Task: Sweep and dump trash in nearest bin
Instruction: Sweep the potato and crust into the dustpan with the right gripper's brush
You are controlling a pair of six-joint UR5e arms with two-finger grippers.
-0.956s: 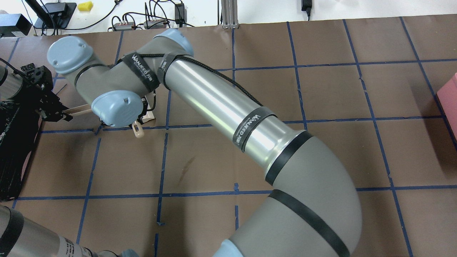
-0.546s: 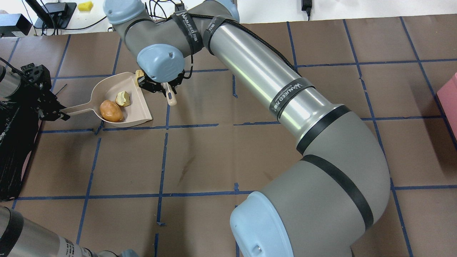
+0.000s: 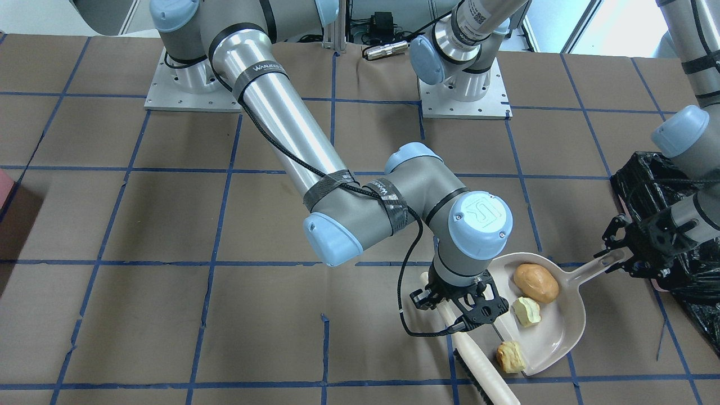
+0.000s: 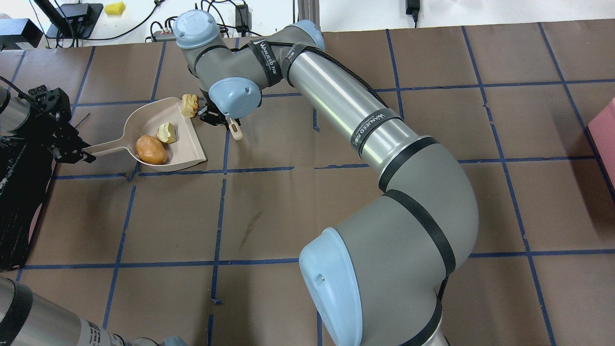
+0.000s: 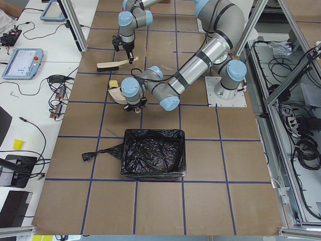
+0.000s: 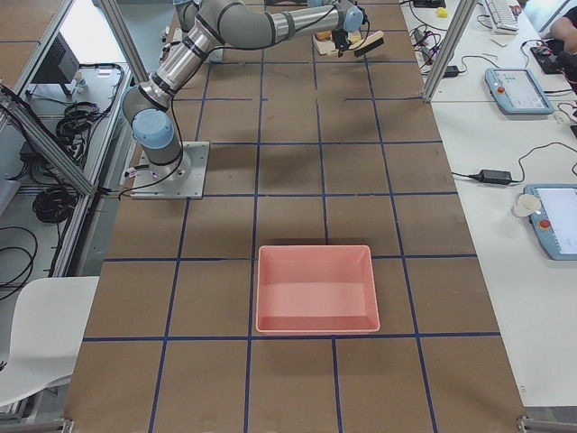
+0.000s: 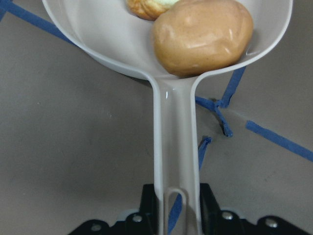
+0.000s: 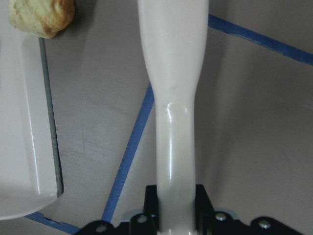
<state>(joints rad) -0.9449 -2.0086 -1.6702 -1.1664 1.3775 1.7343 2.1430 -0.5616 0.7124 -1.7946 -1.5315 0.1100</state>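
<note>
A beige dustpan point(image 4: 185, 144) lies flat on the table. The tan-orange potato lump point(image 4: 151, 149) and one yellowish-green chunk point(image 4: 166, 132) sit inside it. The second chunk point(image 4: 190, 105) lies at the far corner of the pan's open lip, also in the right wrist view point(image 8: 41, 17). My left gripper point(image 4: 79, 154) is shut on the dustpan handle point(image 7: 173, 147). My right gripper point(image 3: 467, 315) is shut on the handle of a cream brush point(image 8: 173, 98), just beside the pan's lip. The black-bagged bin point(image 3: 664, 185) stands right behind my left gripper.
A pink tub point(image 6: 315, 289) stands far off on my right side of the table, its edge showing in the overhead view point(image 4: 606, 129). My right arm point(image 4: 336, 105) stretches across the table's middle. Cables and electronics lie past the far edge point(image 4: 202, 29).
My right arm has swung away from over the dustpan, toward the far edge, taking the brush along. The pan, potato and both chunks are now uncovered. My left gripper has stayed put.
</note>
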